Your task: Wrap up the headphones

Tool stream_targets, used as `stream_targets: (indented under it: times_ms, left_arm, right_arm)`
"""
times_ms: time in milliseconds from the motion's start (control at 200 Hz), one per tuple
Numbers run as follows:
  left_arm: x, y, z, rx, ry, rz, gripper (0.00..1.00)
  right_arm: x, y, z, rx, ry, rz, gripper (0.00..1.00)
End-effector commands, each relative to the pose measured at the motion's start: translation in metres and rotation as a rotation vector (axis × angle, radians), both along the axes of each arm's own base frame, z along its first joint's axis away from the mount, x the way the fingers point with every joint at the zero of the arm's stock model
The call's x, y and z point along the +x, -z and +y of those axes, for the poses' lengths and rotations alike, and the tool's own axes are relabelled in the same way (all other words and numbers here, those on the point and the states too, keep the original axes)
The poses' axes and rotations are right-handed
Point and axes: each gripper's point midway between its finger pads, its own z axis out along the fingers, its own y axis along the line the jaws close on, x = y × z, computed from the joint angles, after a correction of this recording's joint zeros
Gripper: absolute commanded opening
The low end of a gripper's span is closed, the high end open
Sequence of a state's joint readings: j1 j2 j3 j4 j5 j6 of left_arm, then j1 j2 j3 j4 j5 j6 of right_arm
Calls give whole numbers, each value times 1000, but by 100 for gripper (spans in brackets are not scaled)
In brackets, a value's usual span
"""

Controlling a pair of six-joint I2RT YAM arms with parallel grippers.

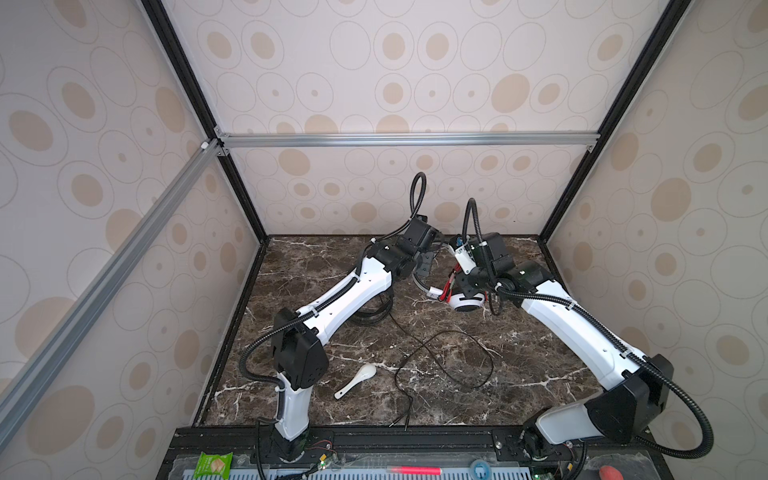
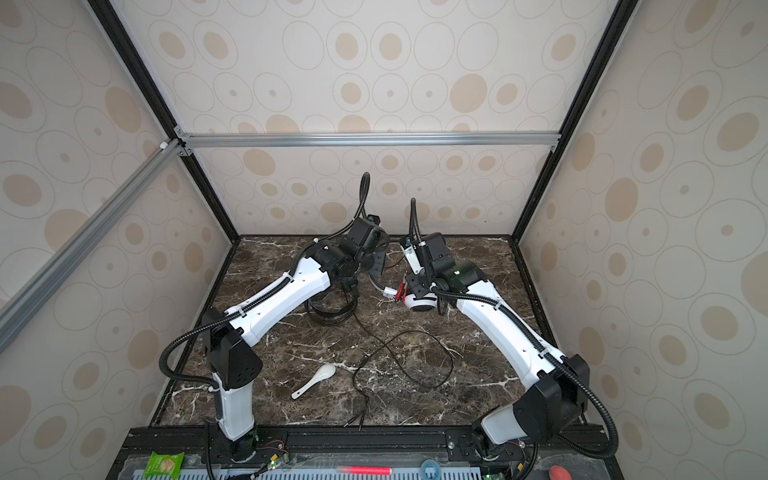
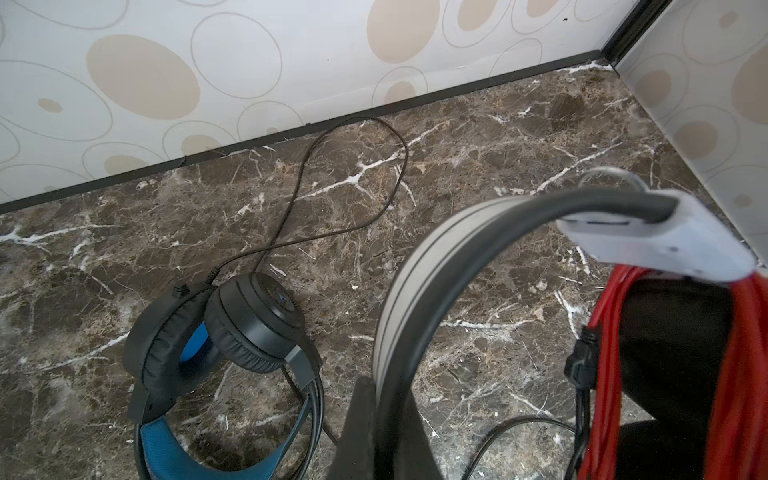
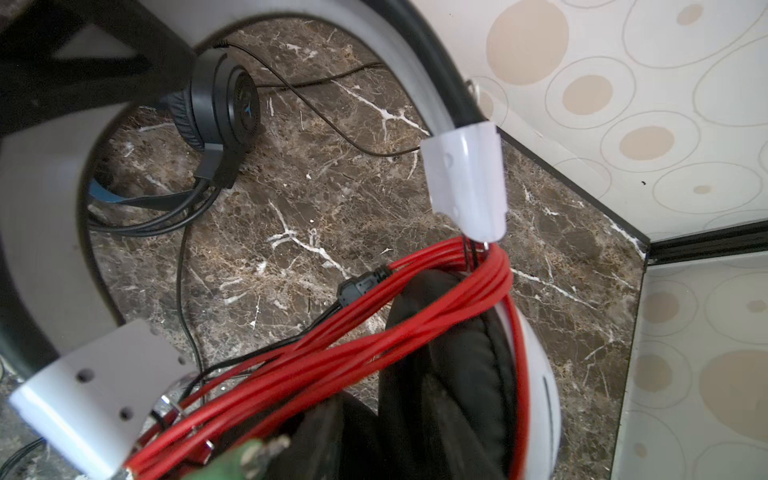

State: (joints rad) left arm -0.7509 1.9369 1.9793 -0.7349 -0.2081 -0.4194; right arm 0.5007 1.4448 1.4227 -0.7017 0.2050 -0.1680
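The white-and-black headphones (image 1: 465, 305) hang above the marble table (image 1: 540, 395) at the back, between my two grippers. The left gripper (image 3: 386, 424) is shut on their grey headband (image 3: 415, 282). Their red cable (image 4: 374, 332) is bundled in several loops across the black ear pad (image 4: 453, 353), right at the right gripper (image 1: 467, 286); its dark fingers blur into the pad, so their state is unclear. A green plug tip (image 4: 249, 453) shows beside the bundle. The black headphones (image 3: 249, 320) with blue inner headband lie on the table under the left arm, and their thin black cable (image 1: 449, 357) is loose.
A white spoon (image 1: 357, 380) lies at the front left of the table. The back wall and right corner stand close behind the grippers. On the front rail lie a green packet (image 1: 214, 463) and a red marker (image 1: 415, 470).
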Motion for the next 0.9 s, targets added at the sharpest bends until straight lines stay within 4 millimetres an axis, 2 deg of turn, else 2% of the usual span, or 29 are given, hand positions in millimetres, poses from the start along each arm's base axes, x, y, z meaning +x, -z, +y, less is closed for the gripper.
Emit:
stream_targets:
  times_ms: [0, 310, 605, 685, 895]
  left_arm:
    - [-3, -25, 0, -69, 2, 6, 0]
    - [3, -6, 12, -57, -49, 61, 0]
    - [5, 2, 16, -60, -59, 83, 0]
    - [8, -1, 18, -74, -66, 78, 0]
    - [12, -12, 12, -126, -54, 55, 0]
  right_arm:
    - [12, -15, -16, -44, 49, -75, 38]
    - [20, -27, -14, -59, 38, -106, 44]
    - [25, -46, -16, -56, 51, -155, 50]
    - [23, -49, -13, -39, 43, -160, 54]
    - [14, -38, 2, 41, -31, -143, 58]
